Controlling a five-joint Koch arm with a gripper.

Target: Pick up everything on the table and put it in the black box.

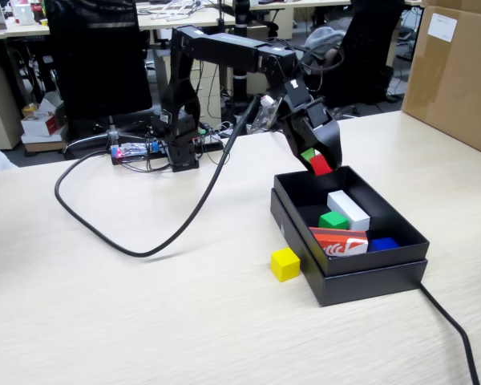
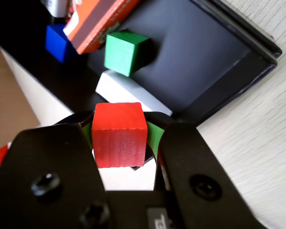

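While the claw (image 2: 120, 143) grips it, red cube (image 2: 119, 133) hangs tilted above black box (image 1: 401, 233).

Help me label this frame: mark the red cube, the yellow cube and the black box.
red cube (image 2: 119, 136): wrist view, front face, held in the claw.
yellow cube (image 1: 285, 264): fixed view, its front face.
black box (image 1: 369, 277): fixed view, near outer wall.

In the wrist view the gripper (image 2: 120, 143) body is cut off by the lower edge, and its jaws hide the sides of the red cube (image 2: 119, 134). The blue block (image 2: 56, 42) and orange-red packet (image 2: 96, 21) run off the top edge. In the fixed view the packet (image 1: 339, 241) covers part of the blue block (image 1: 382, 244); its white marks cannot be read.
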